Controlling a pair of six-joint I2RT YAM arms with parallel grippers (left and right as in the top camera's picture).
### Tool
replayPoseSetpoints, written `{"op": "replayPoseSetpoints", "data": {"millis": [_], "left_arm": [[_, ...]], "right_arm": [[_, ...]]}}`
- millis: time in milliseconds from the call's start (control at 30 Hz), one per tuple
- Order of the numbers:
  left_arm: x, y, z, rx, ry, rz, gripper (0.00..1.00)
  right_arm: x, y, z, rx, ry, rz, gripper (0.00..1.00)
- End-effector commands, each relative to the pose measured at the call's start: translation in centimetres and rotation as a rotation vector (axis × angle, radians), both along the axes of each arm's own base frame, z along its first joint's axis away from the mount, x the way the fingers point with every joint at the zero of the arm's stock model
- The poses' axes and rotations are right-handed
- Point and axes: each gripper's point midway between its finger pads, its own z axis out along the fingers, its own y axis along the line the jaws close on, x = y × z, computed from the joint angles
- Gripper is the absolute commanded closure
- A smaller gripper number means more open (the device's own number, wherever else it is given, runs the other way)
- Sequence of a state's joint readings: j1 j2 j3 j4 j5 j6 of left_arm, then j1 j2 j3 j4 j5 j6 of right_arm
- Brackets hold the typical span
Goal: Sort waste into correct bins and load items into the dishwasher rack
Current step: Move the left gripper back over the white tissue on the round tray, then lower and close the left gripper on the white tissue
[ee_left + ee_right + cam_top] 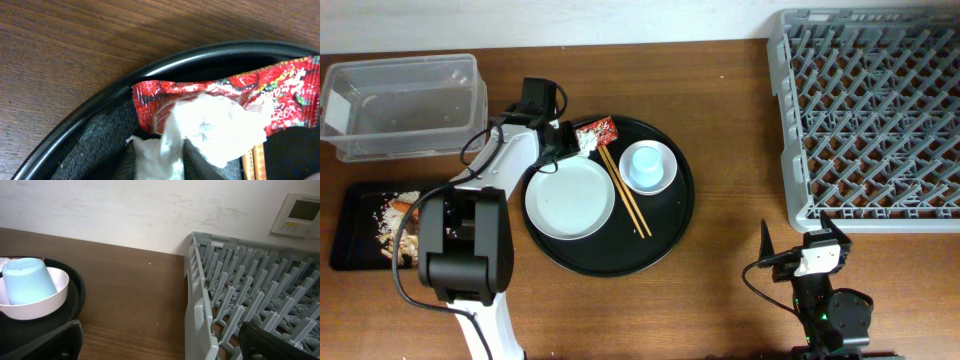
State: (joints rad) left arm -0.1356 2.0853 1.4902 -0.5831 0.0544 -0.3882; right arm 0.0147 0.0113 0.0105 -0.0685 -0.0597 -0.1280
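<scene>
My left gripper is shut on a strip of the crumpled white tissue, which lies on the red snack wrapper at the back edge of the round black tray. Overhead, the gripper is over the tissue and the wrapper. The pale round dish, the wooden chopsticks and the light blue cup are on the same tray. The cup sits upside down in a small white bowl. My right gripper is open and empty near the grey rack.
The clear plastic box stands at the back left. The flat black tray in front of it holds pale food scraps. The rack's near corner is close to my right gripper.
</scene>
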Motion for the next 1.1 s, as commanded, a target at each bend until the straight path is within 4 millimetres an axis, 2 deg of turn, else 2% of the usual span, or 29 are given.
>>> {"op": "replayPoseSetpoints", "data": {"millis": [0, 133, 333, 400, 467, 500, 567, 667, 833, 1067], "left_arm": [[1.3, -0.3, 1.6, 0.001, -0.041, -0.003, 0.81], [1.7, -0.4, 2.5, 0.0, -0.051, -0.003, 0.99], [1.8, -0.4, 4.5, 0.001, -0.04, -0.003, 0.99], [1.3, -0.3, 5.2, 0.003, -0.018, -0.003, 0.72], [0.6, -0.2, 5.8, 0.005, 0.017, 0.001, 0.3], [0.1, -0.3, 5.9, -0.003, 0.038, 0.004, 0.24], [-0.9, -1.2, 5.7, -0.053, 0.083, -0.001, 0.2], [-2.0, -1.6, 5.0, -0.098, 0.146, 0.084, 0.2], [-2.8, -2.0, 4.1, -0.133, 0.191, 0.206, 0.21], [-2.8, -2.5, 3.7, -0.136, 0.196, 0.209, 0.29]], "right_arm": [[0.0, -0.2, -0.3, 0.004, 0.006, -0.013, 0.02], [0.0, -0.2, -0.3, 0.004, 0.006, -0.013, 0.02], [0.0, -0.2, -0.3, 0.004, 0.006, -0.013, 0.02], [0.0, -0.2, -0.3, 0.004, 0.006, -0.013, 0.02], [0.0, -0.2, -0.3, 0.004, 0.006, -0.013, 0.02], [0.0, -0.2, -0.3, 0.004, 0.006, -0.013, 0.01], [0.0, -0.2, -0.3, 0.004, 0.006, -0.013, 0.02], [0.0, -0.2, -0.3, 0.004, 0.006, -0.013, 0.02], [0.0, -0.2, -0.3, 0.004, 0.006, -0.013, 0.02], [0.0, -0.2, -0.3, 0.004, 0.006, -0.013, 0.02]]}}
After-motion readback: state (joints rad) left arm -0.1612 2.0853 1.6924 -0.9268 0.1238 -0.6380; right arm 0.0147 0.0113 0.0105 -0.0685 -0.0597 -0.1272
